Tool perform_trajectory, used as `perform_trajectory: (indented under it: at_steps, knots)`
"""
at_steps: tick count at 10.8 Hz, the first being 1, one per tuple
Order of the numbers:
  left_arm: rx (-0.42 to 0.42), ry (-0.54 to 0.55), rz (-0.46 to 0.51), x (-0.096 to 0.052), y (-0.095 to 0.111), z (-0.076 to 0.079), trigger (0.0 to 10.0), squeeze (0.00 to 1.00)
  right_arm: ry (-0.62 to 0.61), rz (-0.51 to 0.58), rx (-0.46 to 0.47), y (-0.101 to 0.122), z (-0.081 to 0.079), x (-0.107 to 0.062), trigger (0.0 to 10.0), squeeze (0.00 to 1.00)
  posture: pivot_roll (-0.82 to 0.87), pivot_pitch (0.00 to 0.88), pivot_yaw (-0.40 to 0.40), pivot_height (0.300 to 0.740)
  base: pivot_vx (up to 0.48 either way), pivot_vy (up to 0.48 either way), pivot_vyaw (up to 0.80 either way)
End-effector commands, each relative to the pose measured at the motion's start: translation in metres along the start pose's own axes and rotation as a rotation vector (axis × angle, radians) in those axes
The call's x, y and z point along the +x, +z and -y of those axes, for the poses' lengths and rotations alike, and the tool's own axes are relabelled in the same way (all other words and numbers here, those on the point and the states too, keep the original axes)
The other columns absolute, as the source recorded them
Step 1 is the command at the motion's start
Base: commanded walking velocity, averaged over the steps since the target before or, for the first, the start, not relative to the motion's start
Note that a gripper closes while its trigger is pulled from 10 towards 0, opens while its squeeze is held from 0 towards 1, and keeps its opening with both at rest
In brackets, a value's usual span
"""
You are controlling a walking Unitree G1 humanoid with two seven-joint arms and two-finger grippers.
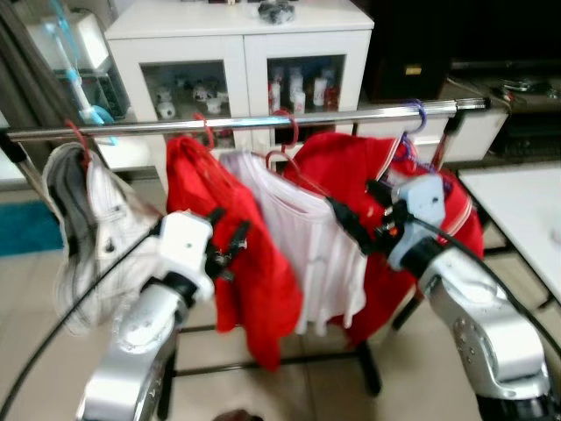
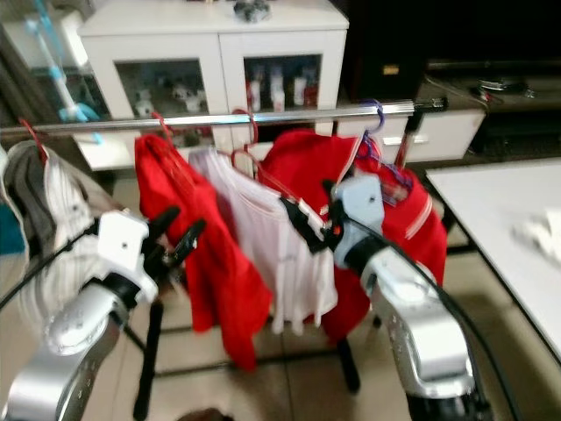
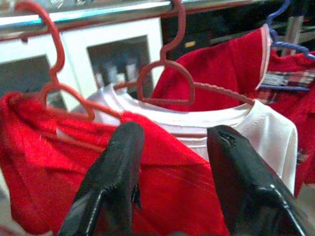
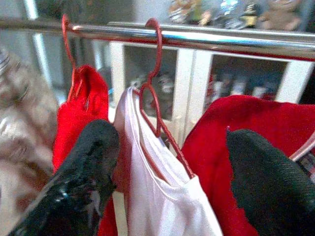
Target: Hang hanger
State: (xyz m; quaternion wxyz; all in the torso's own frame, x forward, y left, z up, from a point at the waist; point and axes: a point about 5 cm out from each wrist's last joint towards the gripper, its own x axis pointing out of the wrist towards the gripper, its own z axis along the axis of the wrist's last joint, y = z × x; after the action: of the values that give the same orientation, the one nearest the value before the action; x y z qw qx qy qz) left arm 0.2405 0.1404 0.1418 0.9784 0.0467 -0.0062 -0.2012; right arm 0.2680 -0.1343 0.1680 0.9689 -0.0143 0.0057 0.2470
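Hands both spread wide and empty, right hand near white shirt's red hanger, left hand before red shirt

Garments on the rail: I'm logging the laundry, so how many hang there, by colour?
Red garments: 2, one left of centre and one at the right
White T-shirt: 1
Grey-and-white garment: 1, at the far left
Total: 4, all on hangers over the chrome rail

Both silver arms are reaching forward at chest height, elbows bent. The left gripper is holding its two black fingers spread apart and angled upward. The right gripper is pointing leftward, its fingers likewise parted.
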Motion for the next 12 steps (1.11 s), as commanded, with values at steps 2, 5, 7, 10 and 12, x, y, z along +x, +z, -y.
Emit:
perform_trajectory:
  at_steps: [2,5,7,10,12]
  knots:
    - [0.019,0.034,0.001,-0.001,0.002,-0.007,10.0,0.0,-0.062,-0.012,0.004,-0.006,-0.007,0.005,10.0,1.0,0.0,0.0,0.03,0.74,0.0,0.375,0.0]
    - [0.015,0.053,-0.009,-0.002,-0.001,-0.008,10.0,0.0,-0.104,-0.033,0.007,-0.017,-0.01,0.005,10.0,1.0,0.0,0.0,0.029,0.74,0.0,0.372,0.0]
    - [0.014,0.06,-0.015,-0.004,-0.002,-0.009,10.0,0.0,-0.094,-0.034,0.043,-0.021,-0.012,0.005,10.0,1.0,0.01,0.0,0.022,0.74,0.0,0.375,0.24]
    - [0.018,0.067,-0.027,-0.007,-0.004,-0.009,10.0,0.0,-0.014,-0.033,0.046,-0.023,-0.022,0.005,10.0,1.0,0.02,0.0,0.025,0.74,0.0,0.204,0.8]
    - [0.026,0.084,-0.037,-0.007,-0.004,-0.012,10.0,0.0,-0.007,-0.025,0.047,-0.022,-0.024,0.007,10.0,1.0,0.02,0.0,0.028,0.74,0.0,0.0,0.8]
